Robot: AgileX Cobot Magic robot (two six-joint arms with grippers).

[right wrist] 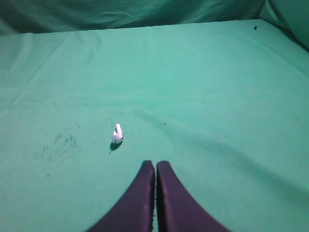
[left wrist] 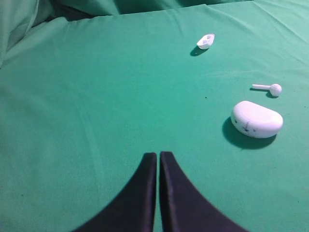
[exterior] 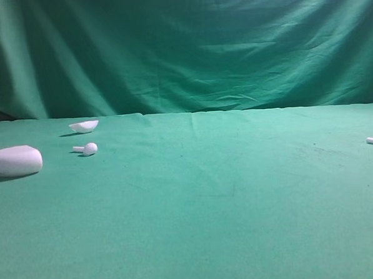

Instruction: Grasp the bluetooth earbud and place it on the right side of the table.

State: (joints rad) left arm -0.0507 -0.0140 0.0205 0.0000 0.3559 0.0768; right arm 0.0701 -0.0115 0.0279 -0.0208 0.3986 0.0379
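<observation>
Bluetooth earbud (right wrist: 117,134) is taken to be the small white piece lying on the right side of the table (exterior: 209,207), right at the edge of the high view. Its dark mark cannot be made out at this size. It is seen resting free on the green cloth, untouched by anything, just ahead and a little left of the right gripper (right wrist: 155,164). Judged from that position, the placing looks done — or not yet begun; which of the two cannot be told.

The right gripper's jaws are pressed together with nothing between them, and it is held low and level over the cloth, pointing forward. The left gripper (left wrist: 158,154) is likewise closed on nothing and held back from the objects.

Over on the left, a second earbud (left wrist: 273,89) is seen just beyond the white case (left wrist: 257,119), with an open white shell (left wrist: 206,40) farther back — all well apart from the right-hand piece.
</observation>
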